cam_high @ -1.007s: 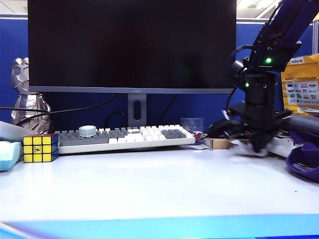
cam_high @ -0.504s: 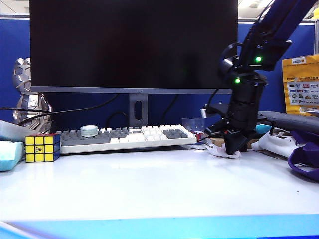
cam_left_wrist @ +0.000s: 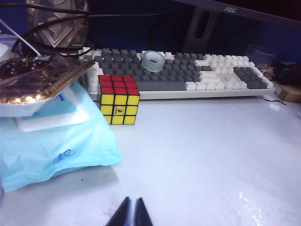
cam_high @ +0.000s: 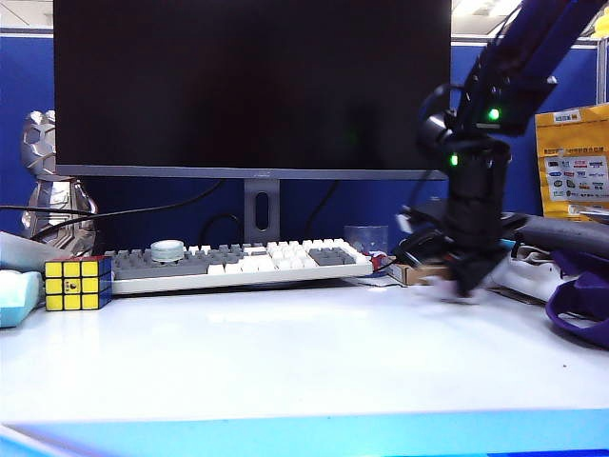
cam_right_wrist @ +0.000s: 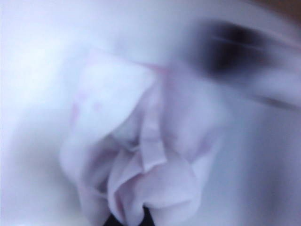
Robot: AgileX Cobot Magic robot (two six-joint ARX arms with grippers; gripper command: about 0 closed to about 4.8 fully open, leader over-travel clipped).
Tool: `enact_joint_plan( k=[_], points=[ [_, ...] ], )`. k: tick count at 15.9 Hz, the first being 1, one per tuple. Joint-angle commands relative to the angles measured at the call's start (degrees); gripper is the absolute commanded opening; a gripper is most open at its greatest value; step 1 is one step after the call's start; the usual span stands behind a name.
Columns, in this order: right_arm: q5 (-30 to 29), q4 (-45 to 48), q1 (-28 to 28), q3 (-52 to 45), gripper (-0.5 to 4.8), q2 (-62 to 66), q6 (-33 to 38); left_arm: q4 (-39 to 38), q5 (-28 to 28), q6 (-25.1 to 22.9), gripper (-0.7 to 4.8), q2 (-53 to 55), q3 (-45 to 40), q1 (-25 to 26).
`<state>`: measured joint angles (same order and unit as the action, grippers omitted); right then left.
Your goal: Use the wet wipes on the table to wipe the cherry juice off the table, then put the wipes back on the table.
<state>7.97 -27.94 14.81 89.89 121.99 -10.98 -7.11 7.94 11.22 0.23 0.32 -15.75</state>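
Observation:
My right gripper point(cam_high: 468, 284) points down at the white table point(cam_high: 285, 362) just right of the keyboard, blurred by motion. It is shut on the wet wipes point(cam_right_wrist: 141, 155), a crumpled white sheet with faint pink stains that fills the right wrist view; its dark fingertips point(cam_right_wrist: 129, 219) barely show under the folds. The wipe point(cam_high: 445, 291) touches the tabletop. My left gripper point(cam_left_wrist: 131, 202) hovers shut and empty over the table's left part. One tiny dark red speck point(cam_left_wrist: 82, 179), which looks like cherry juice, lies near the pale blue pack. Any juice under the wipe is hidden.
A keyboard point(cam_high: 238, 262) and a monitor point(cam_high: 252, 86) stand at the back. A Rubik's cube point(cam_high: 77, 283) and a pale blue pack point(cam_left_wrist: 56, 150) sit at the left. A small cardboard box point(cam_high: 414, 274) and a purple-strapped bundle point(cam_high: 580, 305) crowd the right.
My right gripper swept left across the table with the wipe, then came partway back to the right. The left gripper has not moved.

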Motion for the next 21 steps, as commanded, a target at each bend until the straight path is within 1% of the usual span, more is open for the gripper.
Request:
enact_joint_plan(
  k=[1, 3, 5, 7, 8, 9, 10, 11, 12, 13, 19, 20, 21],
  points=[
    [-11.2, -7.4, 3.3, -0.1, -0.05, 0.3, -1.5, 0.3, -0.2, -0.3, 0.28, -0.2, 0.0, 0.0],
    [-14.3, -9.5, 5.8, -0.1, -0.05, 0.3, -3.3, 0.3, -0.2, -0.3, 0.28, -0.2, 0.0, 0.0],
    [-13.9, -7.8, 8.3, -0.1, -0.05, -0.2, -3.7, 0.3, -0.2, -0.3, 0.28, -0.2, 0.0, 0.0],
    [-14.1, -8.3, 9.0, 1.3, -0.05, -0.9, -3.6, 0.3, -0.2, -0.3, 0.28, -0.2, 0.0, 0.0],
    [-14.1, -9.6, 9.0, 3.2, 0.18, -0.9, -3.3, 0.3, -0.2, -0.3, 0.28, -0.2, 0.0, 0.0],
    [-13.9, -10.5, 9.0, 4.4, 0.69, -0.9, -2.9, 0.3, -0.2, -0.2, 0.28, -0.2, 0.0, 0.0],
    [-13.9, -12.1, 8.9, 6.4, 1.51, -0.9, -2.6, 0.3, -0.2, -0.3, 0.28, -0.2, 0.0, 0.0],
    [-13.9, -14.3, 8.9, 8.6, 1.54, -0.9, -2.6, 0.3, -0.2, -0.3, 0.28, -0.2, 0.0, 0.0],
    [-13.9, -15.8, 8.9, 10.2, 1.54, -0.9, -2.6, 0.3, -0.2, -0.2, 0.28, -0.2, 0.0, 0.0],
    [-14.1, -20.1, 8.9, 13.6, 1.54, -1.0, -2.5, 0.3, -0.2, -0.2, 0.28, -0.1, 0.0, 0.0],
    [-13.9, -31.3, 8.9, 21.1, 1.62, -1.4, -2.5, 0.3, -0.2, -0.3, 0.28, -0.1, 0.0, 0.0],
    [-13.9, -30.8, 8.9, 21.7, 1.33, -1.7, -2.4, 0.3, -0.2, -0.2, 0.28, -0.1, 0.0, 0.0],
    [-13.4, -29.9, 8.9, 22.7, 0.38, -2.2, -2.0, 0.3, -0.2, -0.3, 0.28, -0.1, 0.0, 0.0]
  ],
)
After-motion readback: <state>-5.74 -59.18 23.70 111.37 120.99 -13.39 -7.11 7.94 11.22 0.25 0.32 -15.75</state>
